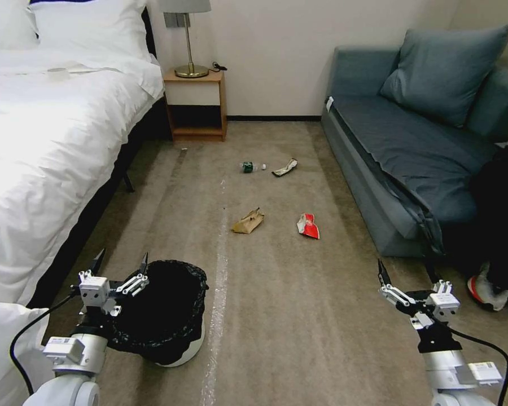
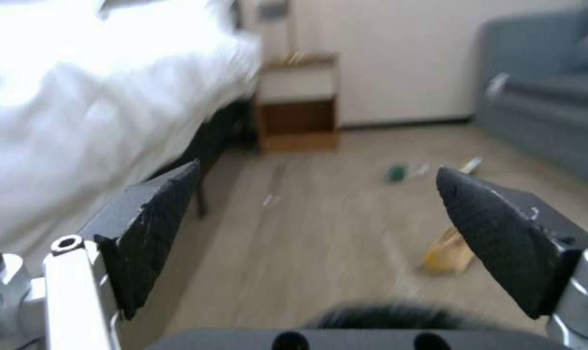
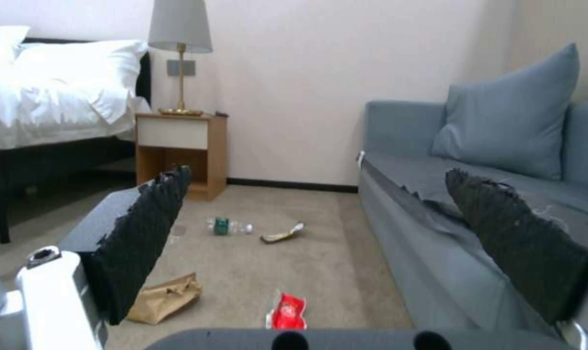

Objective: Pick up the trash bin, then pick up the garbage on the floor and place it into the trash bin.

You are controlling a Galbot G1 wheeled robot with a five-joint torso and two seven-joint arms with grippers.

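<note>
While the trash bin point(image 1: 169, 316) stands on the carpet just beside the left gripper point(image 1: 121, 265), whose jaws are spread and hold nothing, the right gripper point(image 1: 406, 276) hovers well apart, jaws also spread. Ahead of both lie the paper bag point(image 1: 248, 221), the red carton point(image 1: 308, 225), the wrapper point(image 1: 285, 167) and the bottle point(image 1: 250, 167).

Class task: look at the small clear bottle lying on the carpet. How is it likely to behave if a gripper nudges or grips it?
The bottle lies on its side, so a nudge would probably roll it, though the carpet may slow that. It is small and clear plastic, so likely light. Its smooth round body might slip between flat fingers unless gripped across the middle.
</note>
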